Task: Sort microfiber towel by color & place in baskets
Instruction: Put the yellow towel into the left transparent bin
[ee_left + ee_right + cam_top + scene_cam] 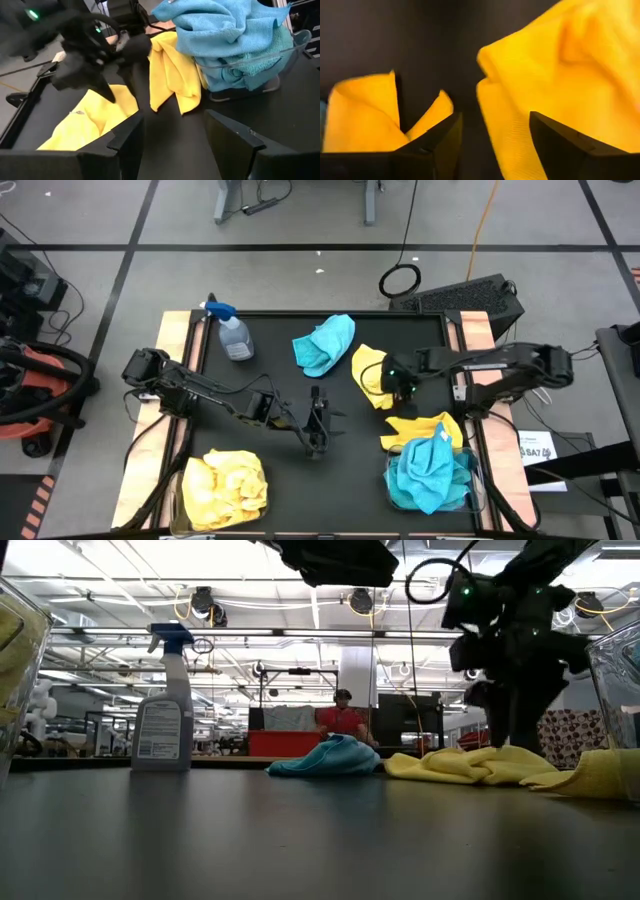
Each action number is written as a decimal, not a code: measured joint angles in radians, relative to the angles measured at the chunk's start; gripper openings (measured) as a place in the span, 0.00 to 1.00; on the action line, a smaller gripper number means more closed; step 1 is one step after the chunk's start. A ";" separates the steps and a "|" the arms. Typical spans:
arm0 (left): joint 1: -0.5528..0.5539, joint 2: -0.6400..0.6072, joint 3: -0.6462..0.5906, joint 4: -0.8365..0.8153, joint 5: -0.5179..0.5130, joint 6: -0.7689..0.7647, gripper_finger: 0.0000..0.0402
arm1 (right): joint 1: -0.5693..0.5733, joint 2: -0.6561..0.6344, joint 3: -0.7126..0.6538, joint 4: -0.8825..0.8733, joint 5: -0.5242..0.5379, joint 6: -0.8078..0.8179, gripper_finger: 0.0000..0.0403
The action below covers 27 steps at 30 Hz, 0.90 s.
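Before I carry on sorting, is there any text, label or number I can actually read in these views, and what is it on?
Spray bottle label: printed lines, too small to read.
White sheet beside the table's right edge: dark print, too blurred to read.
Towels and baskets: no text visible.

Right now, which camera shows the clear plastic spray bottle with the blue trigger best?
The low view: the clear spray bottle with the blue trigger stands upright, side-on, label visible. The high view shows it small from above. Neither wrist view shows it.

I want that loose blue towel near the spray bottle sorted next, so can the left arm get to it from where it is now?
Probably yes: the left gripper waits mid-table, open, with bare table between it and the blue towel.
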 joint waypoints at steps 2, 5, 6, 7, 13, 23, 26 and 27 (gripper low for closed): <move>0.000 0.000 0.000 0.001 0.000 0.000 0.52 | 0.021 0.039 0.000 0.022 0.023 -0.021 0.50; 0.000 0.000 0.000 0.001 0.000 0.000 0.52 | 0.043 0.081 0.000 0.057 0.115 -0.031 0.43; 0.000 0.000 0.000 0.001 0.000 0.000 0.52 | 0.046 0.087 0.000 0.068 0.139 -0.033 0.41; 0.000 0.000 0.000 0.002 0.000 0.000 0.52 | 0.048 0.092 0.000 0.075 0.157 -0.037 0.38; 0.000 0.000 0.000 0.001 0.000 0.000 0.52 | 0.050 0.078 0.000 0.089 0.174 -0.045 0.28; 0.000 0.000 0.000 0.003 0.000 0.002 0.52 | 0.050 0.067 0.001 0.095 0.216 -0.063 0.25; 0.000 0.000 0.000 0.002 0.001 0.002 0.52 | 0.050 0.055 0.001 0.081 0.211 -0.066 0.25; -0.001 0.000 0.000 0.000 0.003 0.002 0.52 | 0.051 0.046 0.001 0.081 0.210 -0.066 0.25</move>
